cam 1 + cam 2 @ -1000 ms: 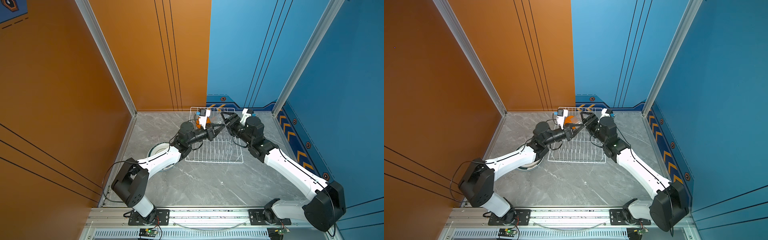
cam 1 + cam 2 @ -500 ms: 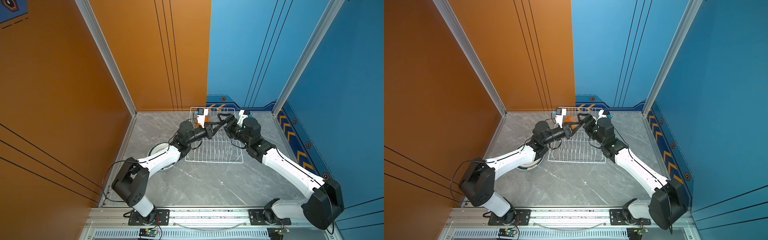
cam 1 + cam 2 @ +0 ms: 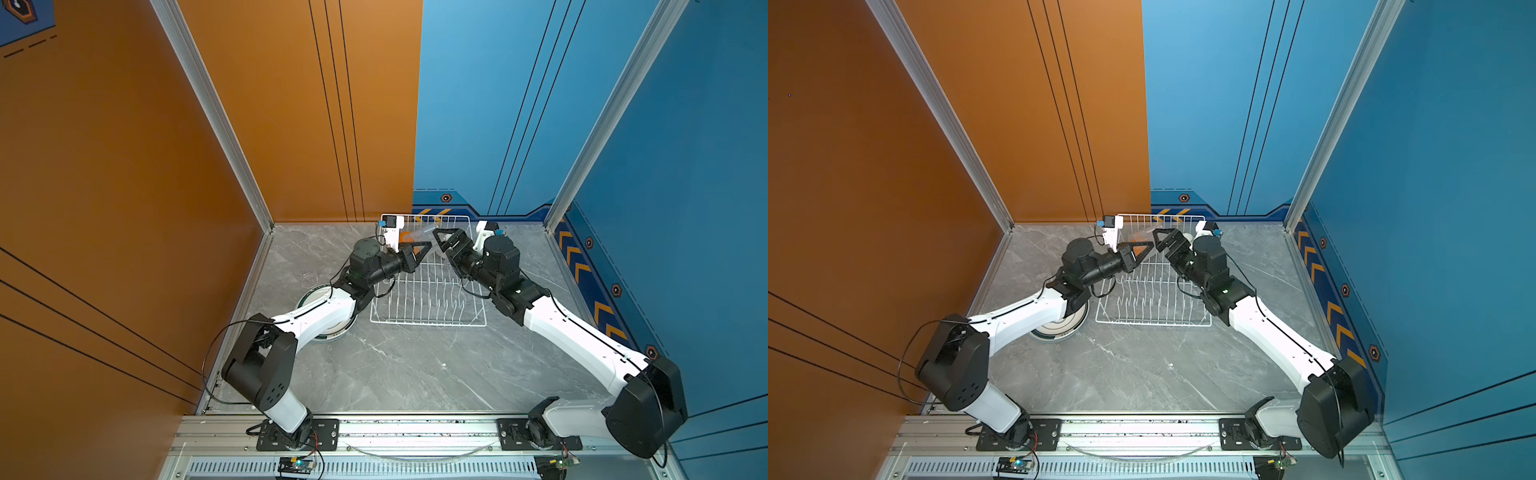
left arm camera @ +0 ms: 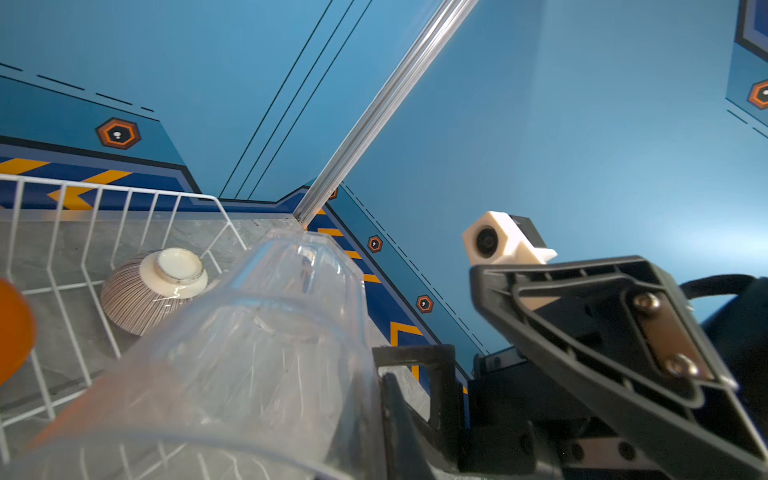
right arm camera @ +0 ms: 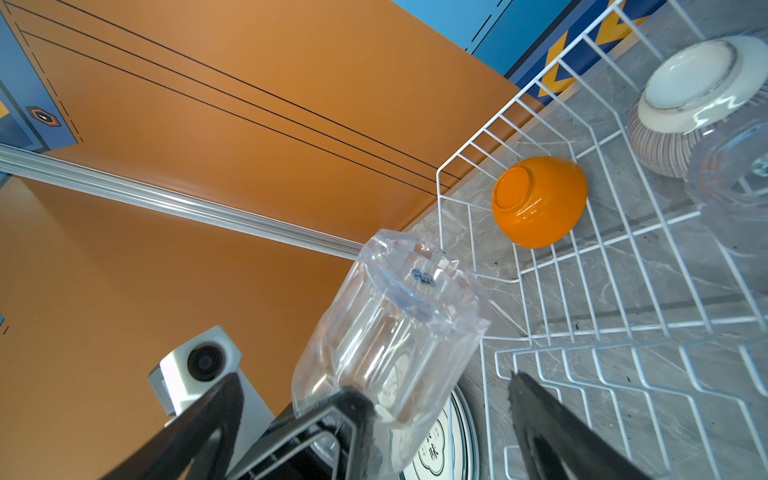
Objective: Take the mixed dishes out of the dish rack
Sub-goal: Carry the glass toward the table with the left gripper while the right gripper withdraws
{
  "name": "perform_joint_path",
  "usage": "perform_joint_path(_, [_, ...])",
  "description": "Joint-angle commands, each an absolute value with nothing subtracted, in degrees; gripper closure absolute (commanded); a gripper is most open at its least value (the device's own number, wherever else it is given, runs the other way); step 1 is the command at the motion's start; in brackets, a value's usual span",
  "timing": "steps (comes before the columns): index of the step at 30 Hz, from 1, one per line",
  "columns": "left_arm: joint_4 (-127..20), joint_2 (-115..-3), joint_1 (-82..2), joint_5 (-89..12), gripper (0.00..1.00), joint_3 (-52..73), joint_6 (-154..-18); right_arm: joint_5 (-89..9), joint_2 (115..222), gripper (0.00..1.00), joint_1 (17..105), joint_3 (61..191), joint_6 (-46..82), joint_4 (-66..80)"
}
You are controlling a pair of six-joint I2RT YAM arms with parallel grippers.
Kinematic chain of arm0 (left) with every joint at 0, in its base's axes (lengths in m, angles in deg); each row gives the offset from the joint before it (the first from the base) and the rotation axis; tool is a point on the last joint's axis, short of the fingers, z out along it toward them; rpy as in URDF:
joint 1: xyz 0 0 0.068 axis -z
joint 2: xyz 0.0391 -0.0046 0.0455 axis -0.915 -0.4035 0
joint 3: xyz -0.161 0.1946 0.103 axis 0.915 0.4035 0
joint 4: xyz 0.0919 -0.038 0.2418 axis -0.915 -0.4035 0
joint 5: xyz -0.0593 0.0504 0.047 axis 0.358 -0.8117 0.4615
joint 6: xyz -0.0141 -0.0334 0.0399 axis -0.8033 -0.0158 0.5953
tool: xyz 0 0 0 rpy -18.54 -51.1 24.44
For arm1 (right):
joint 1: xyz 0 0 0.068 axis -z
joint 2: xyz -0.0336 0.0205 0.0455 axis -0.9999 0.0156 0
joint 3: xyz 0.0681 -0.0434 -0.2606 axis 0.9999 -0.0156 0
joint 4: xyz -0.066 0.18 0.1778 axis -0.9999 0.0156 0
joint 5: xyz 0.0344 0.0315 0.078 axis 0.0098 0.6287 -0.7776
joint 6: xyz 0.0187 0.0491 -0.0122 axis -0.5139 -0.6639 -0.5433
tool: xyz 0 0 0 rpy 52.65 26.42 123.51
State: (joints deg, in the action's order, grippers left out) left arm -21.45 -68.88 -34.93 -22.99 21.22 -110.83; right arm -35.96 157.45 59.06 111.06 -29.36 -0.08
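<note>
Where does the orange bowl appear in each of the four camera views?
In a top view: orange bowl, far end of the dish rack, partly hidden.
In a top view: same spot.
Left wrist: a sliver at the frame's edge.
Right wrist: whole, upside down in the rack's corner.
Shared landmark: the rack's white wires.

The grey marble tabletop (image 3: 415, 374) bears the dish rack (image 3: 428, 323), stacked plates (image 3: 316, 297) beside it and a clear glass (image 3: 308, 276).

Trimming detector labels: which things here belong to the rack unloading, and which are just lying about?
Job: dish rack, clear glass in left gripper, second glass, orange bowl, ribbed bowl, stacked plates.
Not job: marble table, aluminium base rail.
</note>
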Motion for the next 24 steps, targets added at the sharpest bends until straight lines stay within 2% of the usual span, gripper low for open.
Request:
perform_joint_path(1, [-25.24, -65.03, -36.50, -24.97, 1.00, 21.24, -109.19, -33.76, 157.12, 0.00, 59.04, 112.43, -25.48, 3.53])
perform_joint_path(7, [-39.03, -58.35, -39.18, -29.37, 1.00, 20.98, -104.54, -29.29, 153.48, 0.00, 58.78, 113.19, -19.11, 12.97])
perform_joint_path(12, [-57.06, -53.36, -41.88, -31.59, 1.00, 16.63, -98.44, -23.49, 147.13, 0.00, 58.28, 110.09, -14.78, 20.63])
perform_joint_path(16, [-70.58, -50.68, -43.00, -38.38, 1.00, 12.67, -92.19, -17.99, 141.42, 0.00, 57.22, 104.92, -13.99, 23.72])
perform_joint_path(24, [-92.92, -56.59, -44.43, -48.88, 1.00, 0.92, -84.29, -16.24, 135.01, 0.00, 56.67, 97.71, -13.49, 26.73])
